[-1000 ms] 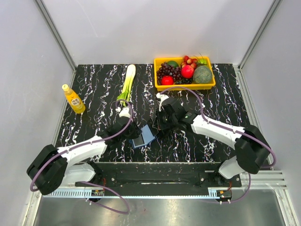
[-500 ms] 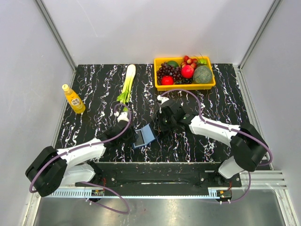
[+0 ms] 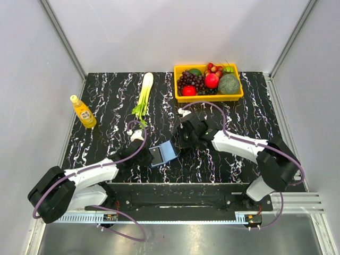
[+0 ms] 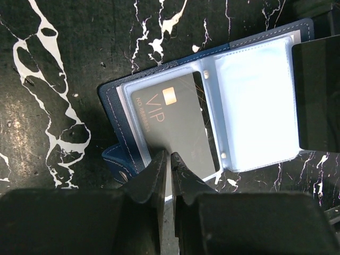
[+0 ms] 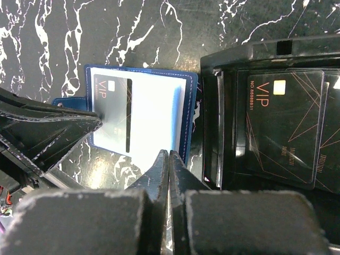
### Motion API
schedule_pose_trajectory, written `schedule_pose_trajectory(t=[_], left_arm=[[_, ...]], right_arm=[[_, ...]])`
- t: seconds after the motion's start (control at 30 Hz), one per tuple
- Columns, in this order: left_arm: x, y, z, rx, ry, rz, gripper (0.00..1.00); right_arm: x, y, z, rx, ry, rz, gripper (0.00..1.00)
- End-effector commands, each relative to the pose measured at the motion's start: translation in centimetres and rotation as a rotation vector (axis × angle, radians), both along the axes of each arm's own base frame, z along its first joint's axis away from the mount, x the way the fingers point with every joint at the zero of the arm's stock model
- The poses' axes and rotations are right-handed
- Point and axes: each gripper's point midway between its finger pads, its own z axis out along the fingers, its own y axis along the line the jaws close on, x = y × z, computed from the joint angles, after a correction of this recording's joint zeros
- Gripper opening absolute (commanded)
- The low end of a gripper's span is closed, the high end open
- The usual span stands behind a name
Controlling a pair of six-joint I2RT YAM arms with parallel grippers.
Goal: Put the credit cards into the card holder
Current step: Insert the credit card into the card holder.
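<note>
Card holder (image 4: 249,106) holding VIP card (image 4: 175,122) pinched by left hand (image 4: 170,156), right hand (image 5: 169,156) clenched, tray (image 5: 223,106) of cards (image 5: 281,127)

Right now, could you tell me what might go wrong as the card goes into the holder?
The left gripper seems to pinch the holder by one edge, with the black VIP credit card already inside; pushing could twist or jam the card in the clear sleeve of the dark blue folding card holder. The shut right gripper sits at the holder's edge beside the black rectangular tray, so the holder could slide.

Table count
Three VIP cards (image 5: 281,127), one card holder (image 5: 154,109), one tray (image 5: 223,106), one bottle (image 3: 82,111), one leek (image 3: 143,93), one fruit basket (image 3: 223,97).
</note>
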Motion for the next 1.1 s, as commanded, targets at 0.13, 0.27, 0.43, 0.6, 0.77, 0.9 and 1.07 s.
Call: schedule_pose_trajectory(t=[0.13,0.27,0.43,0.6,0.77,0.9,1.07], left_arm=[[0.6,-0.3,0.3,-0.04,-0.028,0.027,0.11],[0.5,-0.3,0.2,-0.043,-0.024,0.026,0.11],[0.6,-0.3,0.2,-0.044,-0.028,0.03,0.11],[0.6,-0.4,0.3,-0.048,-0.03,0.026,0.11],[0.7,-0.5,0.5,-0.047,-0.031,0.022,0.11],[0.7,-0.3,0.4,-0.037,-0.031,0.026,0.11],[0.6,-0.1,0.1,-0.031,-0.024,0.031,0.11]], right_arm=[[-0.3,1.4,-0.6,0.056,0.048,0.012,0.0],[-0.6,2.8,-0.1,0.107,0.057,0.035,0.0],[-0.7,3.3,-0.4,0.117,0.074,0.043,0.0],[-0.8,3.6,-1.1,0.114,0.09,0.047,0.0],[-0.6,4.3,-1.2,0.131,0.091,0.056,0.0],[0.3,3.7,0.5,0.114,0.032,0.023,0.0],[1.6,0.9,2.3,0.035,-0.067,-0.018,0.0]])
